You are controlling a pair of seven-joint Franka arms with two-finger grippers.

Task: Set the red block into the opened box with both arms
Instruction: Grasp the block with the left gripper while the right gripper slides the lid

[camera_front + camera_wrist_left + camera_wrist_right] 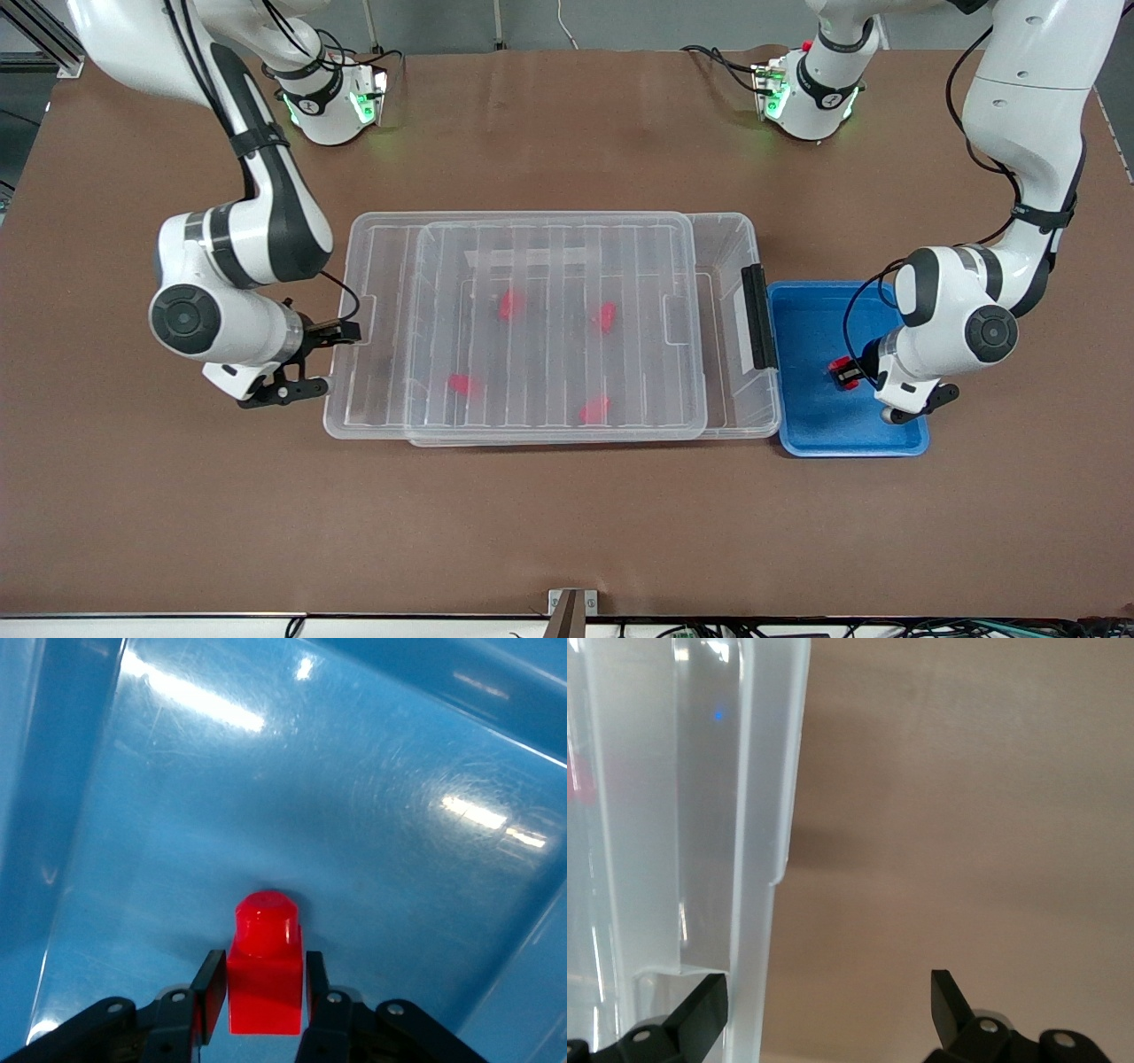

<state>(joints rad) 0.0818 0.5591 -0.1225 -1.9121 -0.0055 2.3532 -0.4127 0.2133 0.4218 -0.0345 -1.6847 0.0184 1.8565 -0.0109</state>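
Observation:
The red block [836,364] [264,988] stands on the floor of a blue tray [811,425] [354,797], beside the box's latch end. My left gripper [846,376] [263,960] is down in the tray, its pads pressed against the block's two sides. The box [737,232] [757,815] is a large clear bin in mid-table, with a ribbed clear lid [549,266] lying over most of it. My right gripper [325,360] [827,983] stands open at the box's end toward the right arm, one finger on each side of the rim.
Several more red blocks [509,304] show through the lid inside the box. A black latch [757,317] sits on the box's short end next to the tray. Bare brown table [567,532] lies nearer the front camera.

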